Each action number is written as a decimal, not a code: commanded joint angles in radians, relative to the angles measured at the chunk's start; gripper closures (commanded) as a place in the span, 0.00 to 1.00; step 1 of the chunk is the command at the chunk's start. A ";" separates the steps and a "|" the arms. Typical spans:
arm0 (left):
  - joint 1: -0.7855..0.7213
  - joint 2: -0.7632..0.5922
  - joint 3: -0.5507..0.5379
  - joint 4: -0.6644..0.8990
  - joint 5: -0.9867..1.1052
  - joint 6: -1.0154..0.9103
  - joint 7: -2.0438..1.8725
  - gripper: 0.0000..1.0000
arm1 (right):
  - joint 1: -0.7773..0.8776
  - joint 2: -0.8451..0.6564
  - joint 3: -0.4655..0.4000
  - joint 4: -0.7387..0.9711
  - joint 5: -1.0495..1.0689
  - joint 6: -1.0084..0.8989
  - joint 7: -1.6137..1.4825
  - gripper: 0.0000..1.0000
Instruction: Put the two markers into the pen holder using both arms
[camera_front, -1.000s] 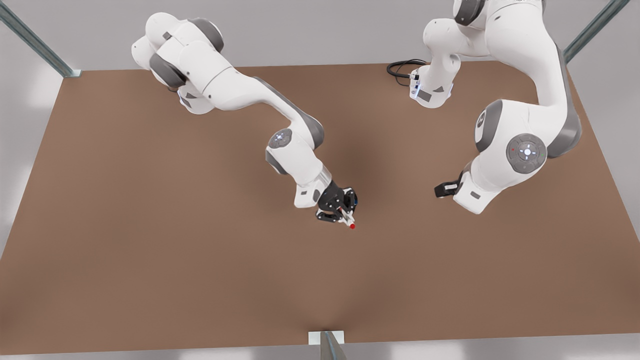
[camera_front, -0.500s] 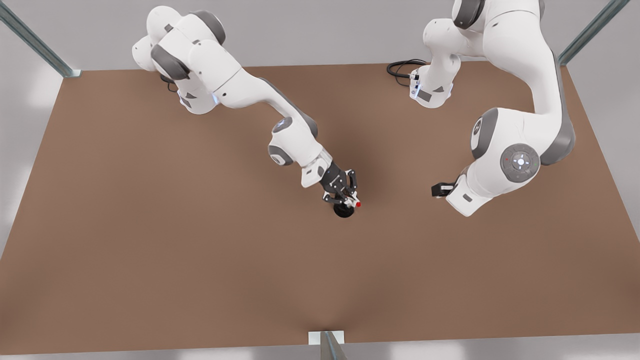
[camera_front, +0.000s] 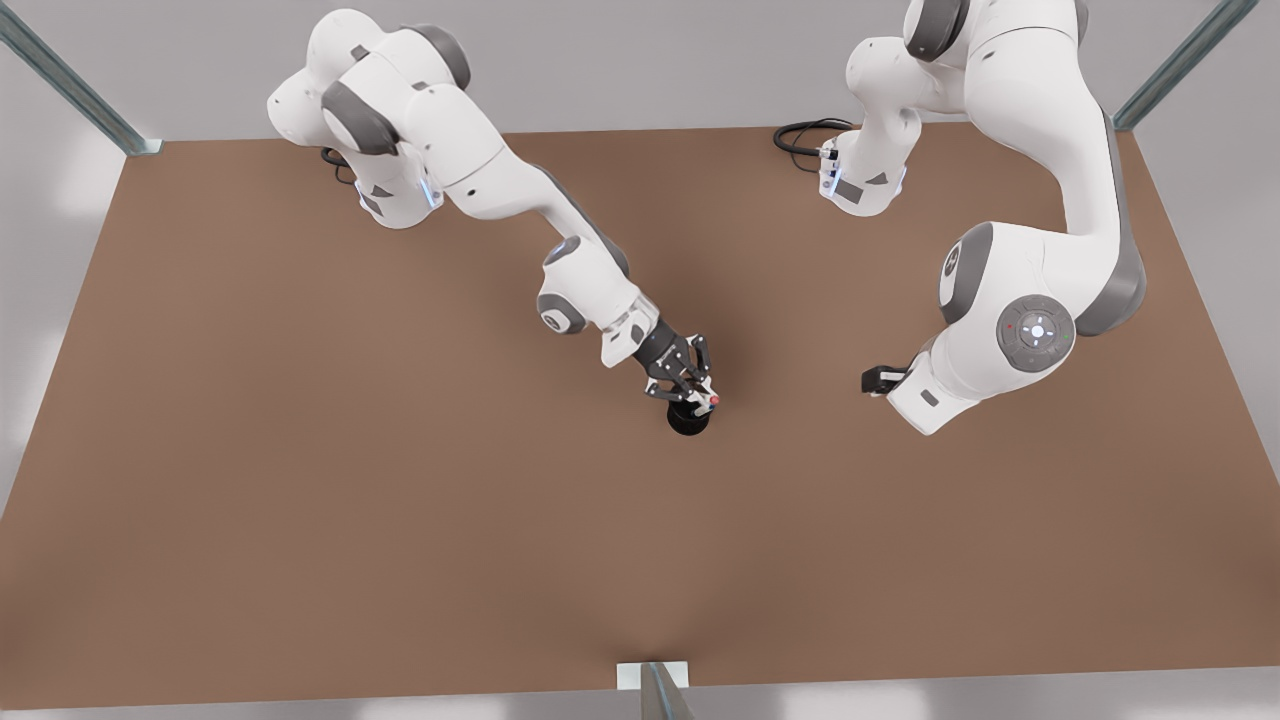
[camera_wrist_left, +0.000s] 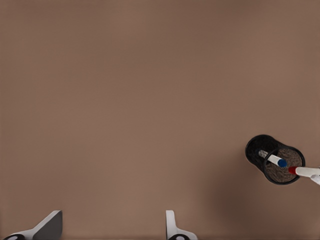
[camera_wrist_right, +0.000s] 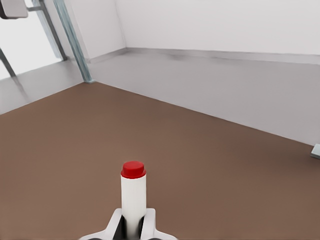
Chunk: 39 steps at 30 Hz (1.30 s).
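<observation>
**A:** Where does the red marker (camera_wrist_right: 133, 192) sit, and why is it held that way?

**B:** The right hand (camera_front: 690, 385), on the arm at the front view's left, is clamped on its white barrel. The red end sticks out past the fingers. That leaves the length of the pen free to go down into the pen holder (camera_front: 688, 420), which stands on the table (camera_front: 300, 450) directly beneath the hand.

**A:** Is it lined up?

**B:** Nearly, I think. In the left wrist view the red marker (camera_wrist_left: 302, 171) comes in at a slant, with its red end over the rim of the pen holder (camera_wrist_left: 274, 159). I cannot tell whether it is inside yet.

**A:** And the blue marker?

**B:** The blue marker (camera_wrist_left: 277, 160) is already in the cup, leaning against the mesh wall. So half the task looks done.

**A:** What about the other arm?

**B:** The left hand (camera_front: 880, 380) waits well apart, at the front view's right. Its fingers are spread and hold nothing. That keeps it out of the way.

**A:** Any risk?

**B:** The slant. The pen may catch the rim or knock the blue one.
</observation>
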 joint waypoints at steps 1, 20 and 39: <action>0.000 0.000 0.000 0.000 -0.001 0.001 0.050 0.00 | 0.011 0.004 -0.012 0.002 0.006 0.034 0.019 0.79; 0.001 0.000 0.000 0.000 -0.001 0.002 0.050 0.00 | 0.025 0.022 -0.057 0.046 0.035 0.022 0.010 0.01; 0.006 0.014 0.003 0.010 0.002 -0.002 0.051 0.00 | -0.690 -0.576 -0.032 0.197 0.250 -1.771 -0.423 0.00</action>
